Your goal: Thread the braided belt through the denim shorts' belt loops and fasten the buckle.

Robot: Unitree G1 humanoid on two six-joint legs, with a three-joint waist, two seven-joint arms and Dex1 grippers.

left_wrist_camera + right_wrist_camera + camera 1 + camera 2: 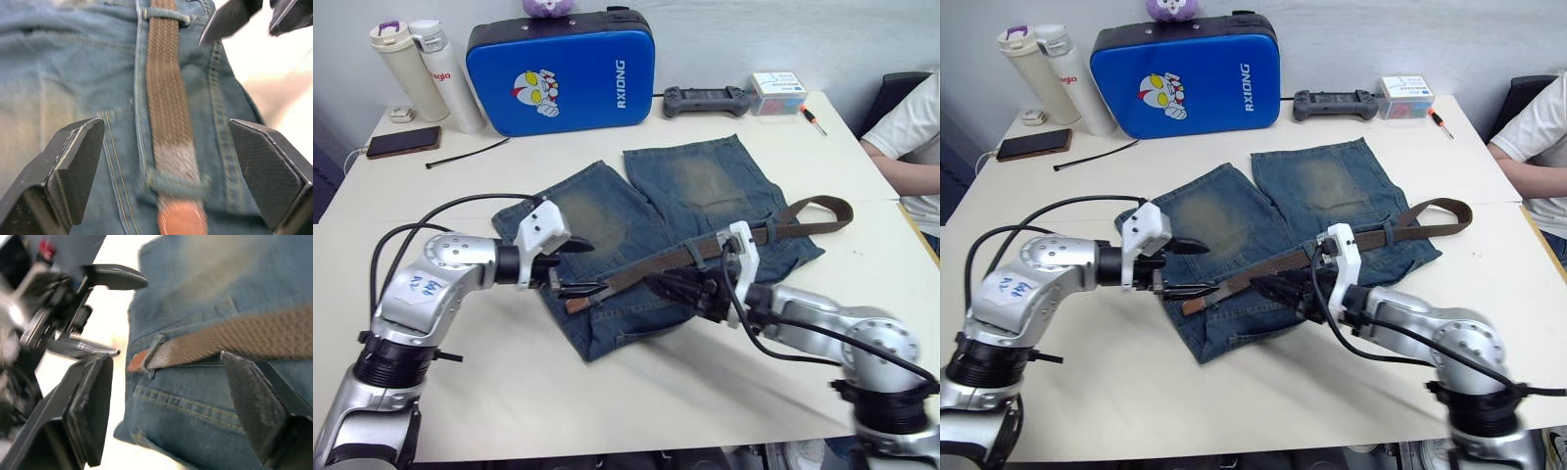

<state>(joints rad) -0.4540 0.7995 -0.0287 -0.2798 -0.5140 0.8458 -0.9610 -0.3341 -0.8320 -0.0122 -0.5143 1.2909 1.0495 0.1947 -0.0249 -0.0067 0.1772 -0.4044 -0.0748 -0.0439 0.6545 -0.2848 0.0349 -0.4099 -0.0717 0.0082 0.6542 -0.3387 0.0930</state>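
Woven brown belt (pixel 168 103) across stitched denim (pixel 73 73)

Left claw (pixel 585 266) and right claw (pixel 668 286) both gape, facing.

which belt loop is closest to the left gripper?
The loop nearest the belt's tan tip, lying between the left gripper's open fingers. The next loop along the braided belt sits farther off, toward the right gripper.

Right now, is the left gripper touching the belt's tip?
Apart. In the left wrist view the left gripper is wide open, its fingers flanking the braided belt with denim shorts showing between.
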